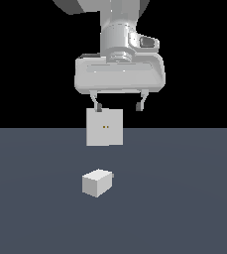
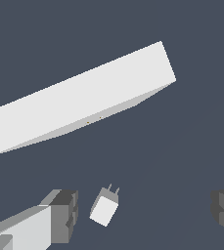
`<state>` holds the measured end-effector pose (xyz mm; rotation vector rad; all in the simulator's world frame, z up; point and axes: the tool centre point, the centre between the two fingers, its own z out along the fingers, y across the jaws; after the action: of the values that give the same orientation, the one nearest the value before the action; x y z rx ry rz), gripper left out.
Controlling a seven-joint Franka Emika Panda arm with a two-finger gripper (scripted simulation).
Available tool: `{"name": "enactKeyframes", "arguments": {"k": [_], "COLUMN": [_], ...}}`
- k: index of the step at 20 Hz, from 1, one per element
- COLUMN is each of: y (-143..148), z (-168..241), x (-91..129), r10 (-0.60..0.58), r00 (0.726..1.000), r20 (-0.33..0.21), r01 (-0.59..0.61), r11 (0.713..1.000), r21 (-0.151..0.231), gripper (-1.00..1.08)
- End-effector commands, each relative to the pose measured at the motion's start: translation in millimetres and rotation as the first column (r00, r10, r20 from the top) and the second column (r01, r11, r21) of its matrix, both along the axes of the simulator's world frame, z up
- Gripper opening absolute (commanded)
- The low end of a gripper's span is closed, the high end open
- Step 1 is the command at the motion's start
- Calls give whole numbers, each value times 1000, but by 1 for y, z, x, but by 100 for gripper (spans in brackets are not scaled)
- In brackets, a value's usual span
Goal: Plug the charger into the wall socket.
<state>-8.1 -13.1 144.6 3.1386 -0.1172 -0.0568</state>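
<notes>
One charger (image 1: 97,182) sits on the dark bench (image 1: 184,208) just below the centre of the exterior view, free of any grip. One wall socket (image 1: 104,127) stands upright behind it at mid-frame, showing two yellowish dots. A single gripper (image 1: 118,106) hangs in the upper middle, jaws apart and holding nothing.

In the wrist view, the charger (image 2: 104,209) shows two small prongs.

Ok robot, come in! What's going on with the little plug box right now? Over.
Gripper open, holding nothing, up above the floor. Charger loose on the floor, prongs showing in the wrist view. Wall socket upright behind it, apart. Nothing between them.
</notes>
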Motion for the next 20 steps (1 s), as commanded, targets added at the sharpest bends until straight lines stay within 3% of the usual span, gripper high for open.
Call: {"name": "enactKeyframes", "arguments": {"k": [1,10,20], "y": [0,1,9], "z": [0,-6,-29], "x": [0,-9,-39], "r10": [0,-44,-189], "r00": [1000,999,979], "r20": [0,16,73], "r01": [0,44,191], "r11": [1000,999,982], "r21": [0,-4,-13], "gripper": [100,100,100]}}
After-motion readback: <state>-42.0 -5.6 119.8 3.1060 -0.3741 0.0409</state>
